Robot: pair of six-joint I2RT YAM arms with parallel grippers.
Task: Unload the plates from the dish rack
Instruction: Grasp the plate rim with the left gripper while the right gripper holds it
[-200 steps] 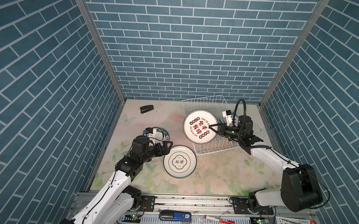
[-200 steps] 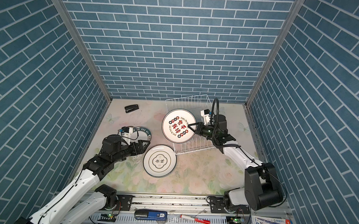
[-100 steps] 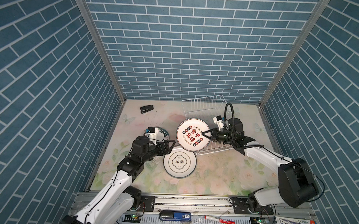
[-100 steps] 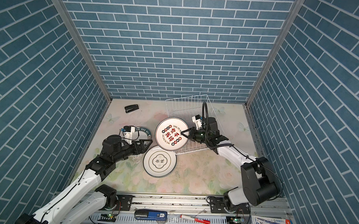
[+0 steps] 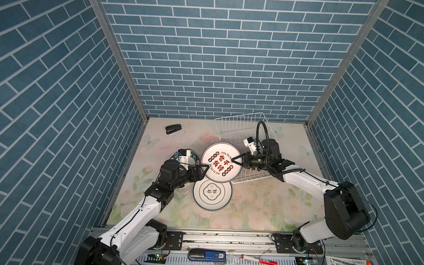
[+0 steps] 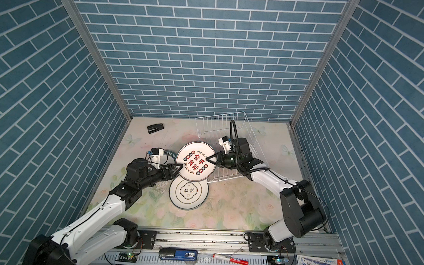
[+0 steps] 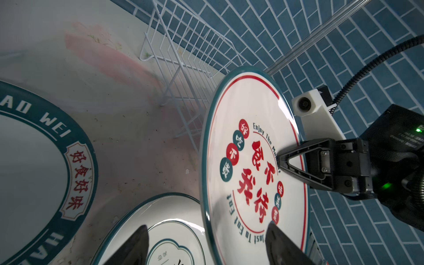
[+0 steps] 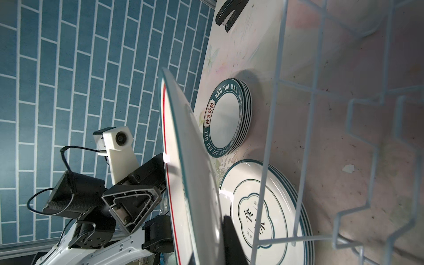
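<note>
The right end effector (image 5: 234,160) clamps the red-lettered plate (image 5: 219,165), tilted above the tabletop's middle beside the dish rack (image 5: 240,124), by its rightward rim; the left end effector (image 5: 203,171), jaws apart, straddles the opposite rim.

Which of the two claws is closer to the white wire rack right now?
Right. The right gripper sits at the rack's edge, shut on the red-lettered plate. The left gripper is across that plate from the rack, jaws open around its rim.
</note>
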